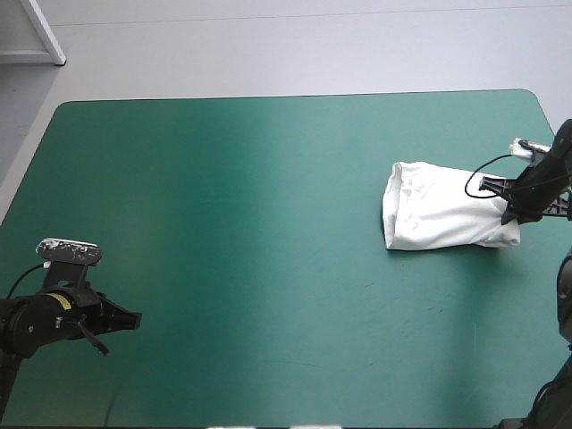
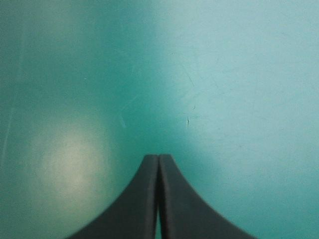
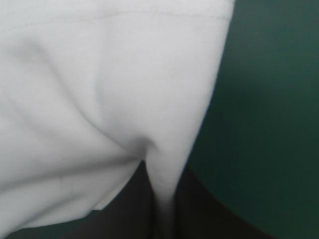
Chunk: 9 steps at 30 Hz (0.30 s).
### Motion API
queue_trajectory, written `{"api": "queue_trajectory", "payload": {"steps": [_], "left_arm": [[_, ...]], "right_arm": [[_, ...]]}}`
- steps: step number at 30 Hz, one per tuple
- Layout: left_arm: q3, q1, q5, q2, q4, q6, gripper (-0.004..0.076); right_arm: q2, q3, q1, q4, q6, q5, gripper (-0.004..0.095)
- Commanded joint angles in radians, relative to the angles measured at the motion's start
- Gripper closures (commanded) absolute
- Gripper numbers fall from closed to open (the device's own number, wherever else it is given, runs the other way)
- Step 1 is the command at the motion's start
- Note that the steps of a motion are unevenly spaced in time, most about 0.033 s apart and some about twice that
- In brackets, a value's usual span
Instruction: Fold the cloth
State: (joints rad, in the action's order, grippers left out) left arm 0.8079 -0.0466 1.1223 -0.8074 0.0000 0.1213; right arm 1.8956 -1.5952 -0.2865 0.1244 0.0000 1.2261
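The white T-shirt (image 1: 442, 208) lies as a folded bundle on the teal-green cover near the table's right edge. My right gripper (image 1: 511, 214) is at the bundle's right end, shut on the T-shirt. In the right wrist view the white T-shirt (image 3: 99, 94) spreads ahead of the gripper (image 3: 162, 199), with a pinch of cloth drawn down between the two black fingers. My left gripper (image 1: 134, 319) hovers near the table's front left corner, far from the T-shirt. Seen from its own wrist, the left gripper (image 2: 158, 162) is shut with nothing in it, over bare cover.
Bare teal-green cover (image 1: 268, 223) stretches between the two grippers. The table's right edge (image 1: 559, 152) runs close beside the right arm. A white stand (image 1: 40, 31) is beyond the far left corner.
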Motion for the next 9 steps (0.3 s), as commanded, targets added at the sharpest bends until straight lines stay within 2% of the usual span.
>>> {"api": "queue_trajectory", "payload": {"steps": [1, 2, 5, 7, 9], "left_arm": [[0.023, 0.0, -0.038, 0.005, -0.01, 0.001, 0.0734], [0.023, 0.0, -0.038, 0.005, -0.01, 0.001, 0.0734], [0.023, 0.0, -0.038, 0.005, -0.01, 0.001, 0.0734], [0.023, 0.0, -0.038, 0.005, -0.01, 0.001, 0.0734], [0.023, 0.0, -0.038, 0.005, -0.01, 0.001, 0.0734]], "right_arm": [[-0.069, -0.02, -0.019, 0.012, 0.0, 0.023, 0.0682], [-0.075, -0.02, -0.019, 0.011, 0.0, 0.025, 0.0597], [-0.097, -0.02, -0.019, 0.008, 0.032, 0.025, 0.0238], [-0.12, -0.02, -0.019, -0.001, 0.059, 0.025, 0.0074], [-0.145, -0.02, -0.019, -0.001, 0.059, 0.025, 0.0024]]}}
